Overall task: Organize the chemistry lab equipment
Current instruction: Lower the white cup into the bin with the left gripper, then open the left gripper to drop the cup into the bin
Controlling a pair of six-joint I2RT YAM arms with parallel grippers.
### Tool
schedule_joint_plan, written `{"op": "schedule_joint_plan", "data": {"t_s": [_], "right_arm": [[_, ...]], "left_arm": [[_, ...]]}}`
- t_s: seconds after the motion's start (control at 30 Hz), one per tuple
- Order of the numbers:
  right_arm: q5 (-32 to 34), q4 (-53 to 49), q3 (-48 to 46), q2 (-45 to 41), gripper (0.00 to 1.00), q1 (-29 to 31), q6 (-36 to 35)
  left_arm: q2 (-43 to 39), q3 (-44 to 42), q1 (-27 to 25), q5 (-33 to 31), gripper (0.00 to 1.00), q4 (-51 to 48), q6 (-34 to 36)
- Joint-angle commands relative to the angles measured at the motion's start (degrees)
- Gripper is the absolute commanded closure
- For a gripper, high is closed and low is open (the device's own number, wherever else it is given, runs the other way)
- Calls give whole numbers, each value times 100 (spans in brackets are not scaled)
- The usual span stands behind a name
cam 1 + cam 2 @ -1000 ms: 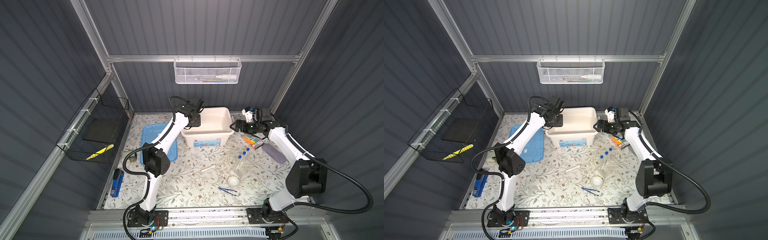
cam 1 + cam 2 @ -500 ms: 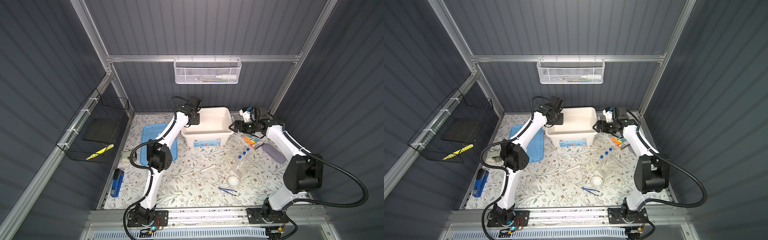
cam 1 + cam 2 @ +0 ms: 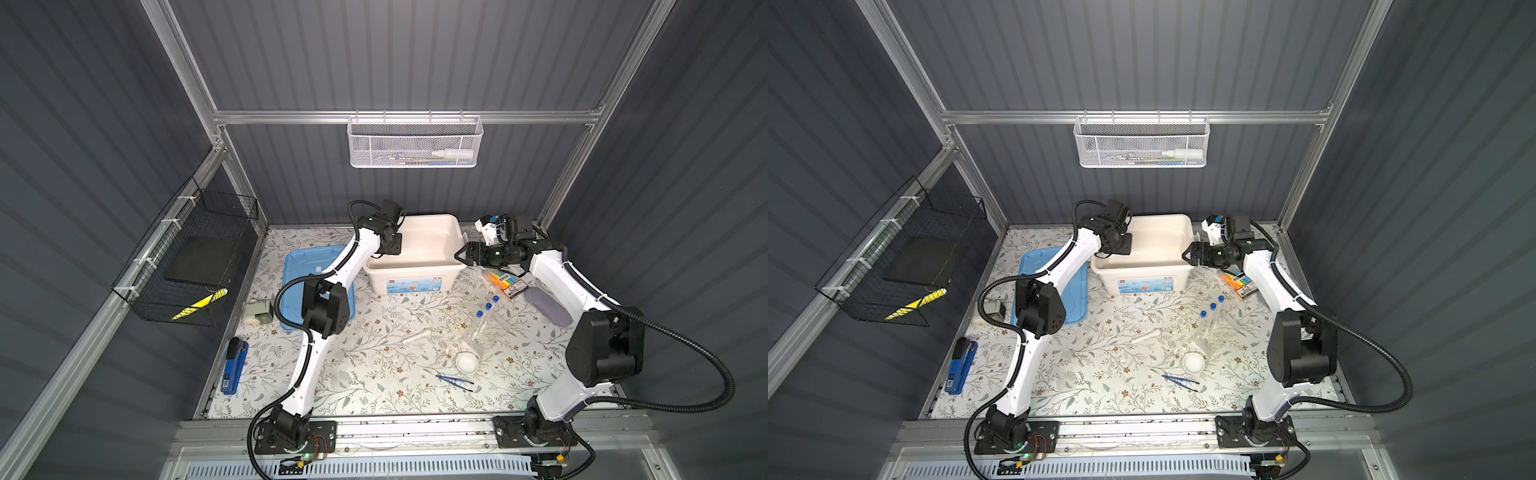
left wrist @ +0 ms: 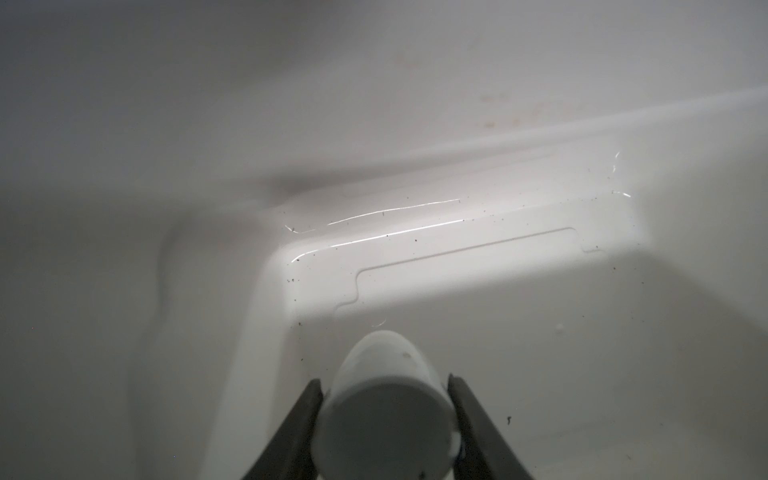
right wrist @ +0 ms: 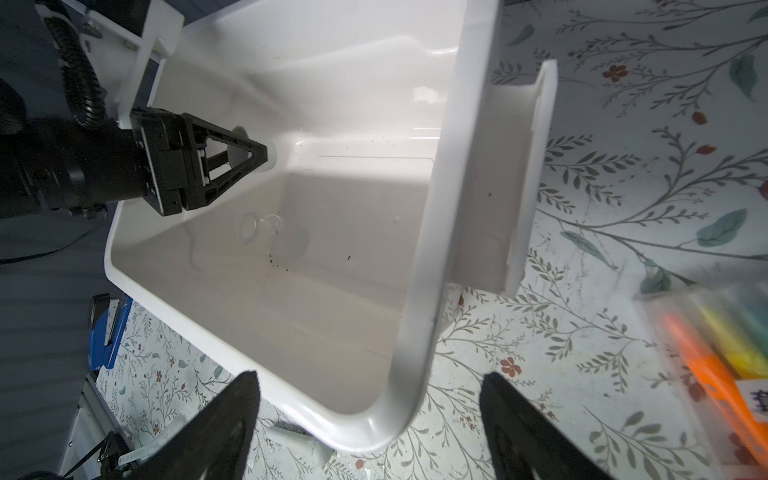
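Left elbow has swung in towards the white plastic bin [image 3: 415,272] over the last second, and my left hand [image 5: 258,154] is down inside it, at its left side. The fingers are part-way closed, clamped on either side of a small white dish [image 4: 384,419]. It's still well above the bin floor. A piece of small clear glassware [image 5: 257,226] lies on the bin floor nearby. My right hand [image 3: 462,254] hovers at the bin's right rim, fingers spread wide, nothing in them.

So this is the drop-off step for the dish. Next move, I reckon: lower the dish further, ease the left fingers apart, then lift straight out without clipping the wall.

Waiting out on the floral worktop [image 3: 374,374] are three clear blue-capped tubes [image 3: 484,318] at the clear plastic rack [image 3: 478,338], the white pestle [image 3: 417,336], a second white dish [image 3: 466,362] and the dark blue tweezers [image 3: 454,381]. The right hand could turn for those.
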Motion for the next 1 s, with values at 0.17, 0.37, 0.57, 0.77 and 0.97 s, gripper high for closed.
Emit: {"op": "schedule_joint_plan", "data": {"t_s": [0.17, 0.37, 0.57, 0.77, 0.97], "right_arm": [[59, 69, 37, -9, 15, 83, 82], [126, 126, -160, -176, 15, 93, 115], [159, 210, -292, -300, 14, 88, 171], [196, 123, -294, -439, 12, 97, 26], [288, 4, -336, -673, 10, 102, -145]], "left_arm": [[363, 312, 80, 291, 58, -20, 197], [555, 329, 124, 387, 56, -187, 97], [573, 221, 133, 470, 51, -343, 60], [443, 129, 133, 675, 39, -328, -9], [81, 107, 133, 945, 22, -152, -165]]}}
